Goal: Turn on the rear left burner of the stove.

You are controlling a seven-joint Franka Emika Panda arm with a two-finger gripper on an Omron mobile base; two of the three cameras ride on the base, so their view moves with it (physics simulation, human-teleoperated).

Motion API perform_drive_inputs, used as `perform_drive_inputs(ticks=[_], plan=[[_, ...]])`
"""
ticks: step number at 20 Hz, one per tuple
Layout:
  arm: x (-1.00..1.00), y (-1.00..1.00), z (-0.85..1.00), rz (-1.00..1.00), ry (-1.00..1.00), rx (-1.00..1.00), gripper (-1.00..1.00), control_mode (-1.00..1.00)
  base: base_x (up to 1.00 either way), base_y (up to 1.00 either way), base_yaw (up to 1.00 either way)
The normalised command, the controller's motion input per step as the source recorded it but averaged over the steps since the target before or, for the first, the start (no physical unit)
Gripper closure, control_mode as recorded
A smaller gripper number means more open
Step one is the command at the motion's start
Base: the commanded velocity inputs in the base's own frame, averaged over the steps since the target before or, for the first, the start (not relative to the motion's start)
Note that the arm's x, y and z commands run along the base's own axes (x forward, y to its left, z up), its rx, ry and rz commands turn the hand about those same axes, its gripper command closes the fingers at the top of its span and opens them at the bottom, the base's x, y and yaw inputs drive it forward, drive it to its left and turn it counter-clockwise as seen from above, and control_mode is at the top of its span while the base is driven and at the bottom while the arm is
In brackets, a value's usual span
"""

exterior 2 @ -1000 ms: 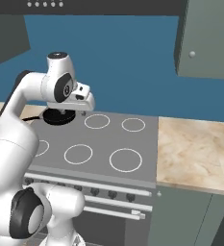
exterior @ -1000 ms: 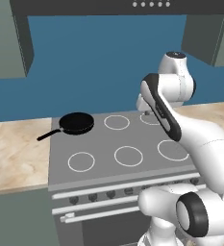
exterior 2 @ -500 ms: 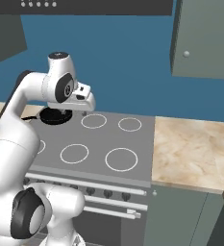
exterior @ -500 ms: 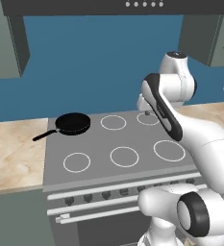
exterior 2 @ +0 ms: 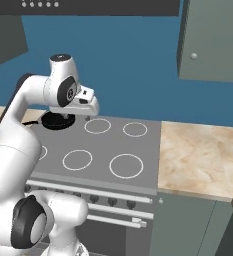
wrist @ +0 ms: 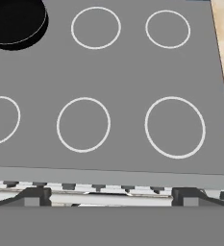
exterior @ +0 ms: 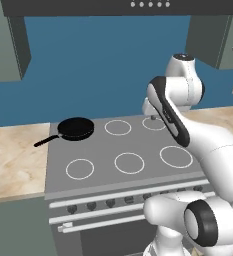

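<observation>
- Nearest in the left base view is the stove (exterior: 133,180) front: a row of small dark knobs (exterior: 110,202) runs along the panel below the cooktop edge, with a silver bar handle (exterior: 103,221) under it. In the hand view the same row sits at about 6 o'clock, seen edge-on and small but distinct.
- The knobs are the part to take hold of. They look like short, rigid, round stubs, probably smooth-sided, so a square pinch across the body and a firm twist should work; a shallow grip may slip. The leftmost knobs are the likely candidates, though which one serves the rear left zone cannot be read here.
- Mid-distance: three thin white rings across the front of the grey cooktop.
- Farther: the rear left burner (exterior: 76,128), at about 10 o'clock on the cooktop, lies under a black frying pan (exterior: 76,128) whose handle points toward 8 o'clock over the beige counter (exterior: 13,165).
- The gripper (exterior 2: 89,106) hangs high above the cooktop's front edge, near the middle, well apart from the knobs. How wide its jaws stand I cannot tell; nothing appears to be held.
</observation>
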Motion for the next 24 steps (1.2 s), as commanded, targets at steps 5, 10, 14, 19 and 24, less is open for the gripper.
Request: perform_drive_inputs(ticks=[5,10,14,19,24], plan=[[-0.02,0.22,-0.06,0.0,0.0,-0.02,-1.0,-1.0,0.0,0.0,0.0],[-0.28,0.98,-0.58,-0.04,-0.05,-0.02,-1.0,-1.0,0.0,0.0,0.0],[-0.46,1.0,-0.81,-0.1,-0.12,-0.08,-1.0,-1.0,0.0,0.0,0.0],[-0.42,1.0,-0.87,-0.13,-0.14,-0.05,-1.0,-1.0,0.0,0.0,0.0],[-0.2,1.0,-0.86,-0.15,-0.16,-0.09,-1.0,-1.0,0.0,0.0,0.0]])
